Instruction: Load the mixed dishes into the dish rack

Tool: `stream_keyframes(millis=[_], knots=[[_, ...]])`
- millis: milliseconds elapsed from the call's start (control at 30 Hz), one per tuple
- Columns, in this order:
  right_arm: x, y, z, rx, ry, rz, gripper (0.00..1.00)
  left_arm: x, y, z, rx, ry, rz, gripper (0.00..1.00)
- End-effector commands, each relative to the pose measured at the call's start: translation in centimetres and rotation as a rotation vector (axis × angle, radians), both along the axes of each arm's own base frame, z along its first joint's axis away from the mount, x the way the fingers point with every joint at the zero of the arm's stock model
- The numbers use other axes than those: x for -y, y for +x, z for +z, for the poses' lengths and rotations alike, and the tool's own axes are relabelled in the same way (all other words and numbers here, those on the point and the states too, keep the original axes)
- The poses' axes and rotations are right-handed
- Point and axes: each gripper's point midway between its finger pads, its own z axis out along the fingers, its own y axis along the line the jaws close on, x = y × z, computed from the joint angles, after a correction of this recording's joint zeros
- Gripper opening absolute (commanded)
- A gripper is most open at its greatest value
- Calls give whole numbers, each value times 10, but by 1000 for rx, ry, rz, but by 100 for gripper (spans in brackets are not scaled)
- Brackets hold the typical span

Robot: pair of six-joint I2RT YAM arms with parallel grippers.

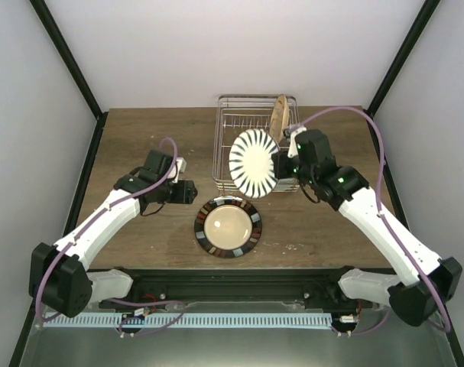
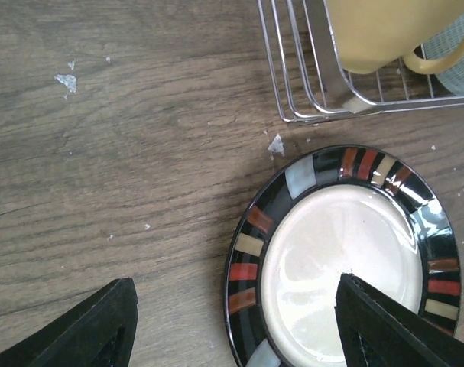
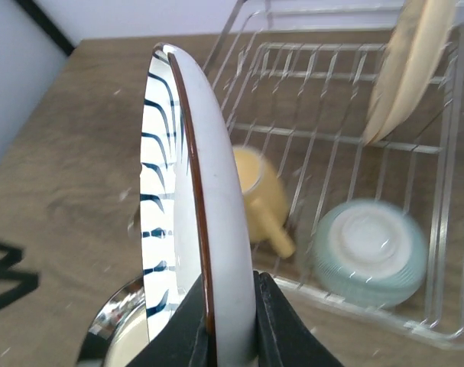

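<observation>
1. While the yellow handled mug [image 3: 254,191], small pale-teal bowl [image 3: 369,256] and upright cream plate [image 3: 415,69] sit in the silver wire dish rack [image 1: 219,145], two plates are not yet loaded.
2. Right gripper [image 3: 230,302] pinches the white black-striped plate [image 1: 253,163], centre frame, over the rack's front.
3. Left gripper [image 1: 187,191], spread, hovers by the dark-rimmed patterned plate [image 1: 228,227], lower centre.

Three plates [image 1: 254,163] [image 1: 228,227] [image 1: 278,116], one mug [image 3: 258,195], one bowl [image 3: 369,252], one rack [image 1: 225,141].

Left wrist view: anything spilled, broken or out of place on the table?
Small pale flecks lie scattered on the wooden table, one just off the dish rack's corner beside the dark-rimmed plate. Chips or crumbs, I cannot tell. The plate's visible part looks whole.
</observation>
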Motion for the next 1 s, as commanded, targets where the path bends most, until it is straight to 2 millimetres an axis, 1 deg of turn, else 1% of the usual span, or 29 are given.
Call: stream_keyframes(millis=[0,67,200,333,400,467,567,700,867,900,967], knots=[[13,55,99,367,26,-192,1,-2,4,-10,-26,23,5,73],[20,71,109,413,-3,-267,1,-1,5,-13,-30,25,5,73],[24,97,126,480,-19,-371,1,1,9,-13,-18,21,-1,73],[30,118,145,556,-68,-463,1,1,12,-14,-22,38,-17,73],[31,131,151,589,-129,-502,1,2,14,-14,-19,40,-21,73],[31,145,152,605,-193,-538,1,2,16,-15,-15,40,-27,73],[26,163,146,619,-263,-559,1,1,20,-15,-7,46,-29,73],[19,183,127,587,-322,-576,1,-1,24,-16,-8,52,-26,73],[11,202,106,562,-380,-589,1,-3,29,-19,-10,67,-27,73],[10,207,99,555,-399,-589,1,-4,29,-20,-15,72,-27,73],[7,213,92,546,-417,-596,1,-5,29,-21,-18,79,-30,73]])
